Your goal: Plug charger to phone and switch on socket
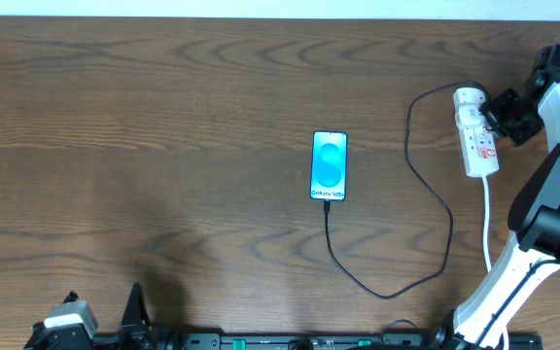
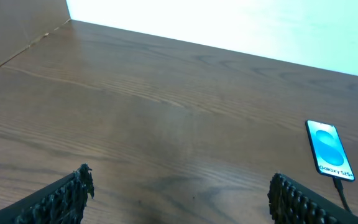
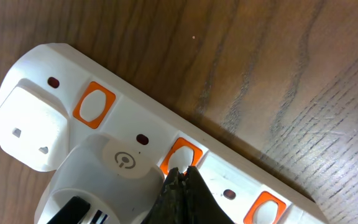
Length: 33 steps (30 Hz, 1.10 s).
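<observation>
Right gripper (image 3: 182, 180), fingers pinched shut and empty, sits at an orange rocker switch (image 3: 180, 157) on the long white power strip (image 3: 129, 106), far right of the slim blue-screened phone (image 1: 329, 165); an off-centre push might slip off unclicked. Left gripper (image 2: 180, 186) gapes, holding nothing

Bare table (image 1: 144, 117) lies open across the left and middle; the left gripper (image 2: 180, 176), fingers wide apart, has only wood ahead. The phone (image 1: 329, 165) sits mid-table. The charger (image 1: 451, 233) loops from it to the socket (image 1: 476, 136), fencing the right side, where the right gripper (image 3: 182, 177), pinched closed, crowds the switches.
</observation>
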{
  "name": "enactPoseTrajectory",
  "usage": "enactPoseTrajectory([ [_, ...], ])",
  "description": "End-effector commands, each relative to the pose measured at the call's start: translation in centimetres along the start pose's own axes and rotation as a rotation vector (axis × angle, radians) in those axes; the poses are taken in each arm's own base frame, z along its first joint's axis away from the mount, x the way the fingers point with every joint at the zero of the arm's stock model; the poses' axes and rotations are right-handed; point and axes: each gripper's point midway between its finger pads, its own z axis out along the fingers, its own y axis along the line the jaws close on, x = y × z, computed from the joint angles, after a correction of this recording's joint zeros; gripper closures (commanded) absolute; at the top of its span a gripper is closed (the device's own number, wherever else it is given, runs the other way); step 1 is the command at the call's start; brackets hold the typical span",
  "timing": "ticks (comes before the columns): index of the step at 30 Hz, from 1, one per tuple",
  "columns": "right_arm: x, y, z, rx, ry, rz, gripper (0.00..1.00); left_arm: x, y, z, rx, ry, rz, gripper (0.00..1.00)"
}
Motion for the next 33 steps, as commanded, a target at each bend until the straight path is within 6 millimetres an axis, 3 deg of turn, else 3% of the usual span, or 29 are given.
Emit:
enactPoseTrajectory([
  [1,0.0,0.6,0.4,-0.006,-0.005,-0.005,0.99,0.0,0.2,-0.1,-0.011,-0.007,-0.008,0.08],
  [7,1.7,1.2,2.7,-0.001,0.046,-0.035,0.99,0.0,0.2,-0.1,-0.011,-0.007,-0.008,0.08],
  [9,3.2,2.1,3.5,-0.019,0.092,-0.088,0.99,0.0,0.2,-0.1,-0.011,-0.007,-0.008,0.08],
  [14,4.7,2.7,3.5,-0.002,0.119,-0.140,0.99,0.0,0.2,-0.1,-0.011,-0.007,-0.008,0.08],
  [17,4.2,1.2,1.9,0.053,0.100,-0.127,0.99,0.0,0.2,-0.1,-0.011,-0.007,-0.008,0.08],
  [19,3.1,0.3,-0.4,0.090,0.047,-0.120,0.99,0.0,0.2,-0.1,-0.011,-0.007,-0.008,0.08],
  [22,1.2,-0.5,-5.4,0.123,-0.076,-0.112,0.99,0.0,0.2,-0.1,-0.011,-0.006,-0.008,0.08],
  [25,-0.4,0.2,-15.6,0.048,-0.301,-0.105,0.99,0.0,0.2,-0.1,-0.011,-0.007,-0.008,0.08],
  [30,0.7,2.2,-26.8,-0.179,-0.502,-0.117,0.99,0.0,0.2,-0.1,-0.011,-0.007,-0.008,0.08],
  [33,2.7,3.1,-34.3,-0.362,-0.627,-0.137,0.99,0.0,0.2,-0.1,-0.011,-0.007,-0.008,0.08],
])
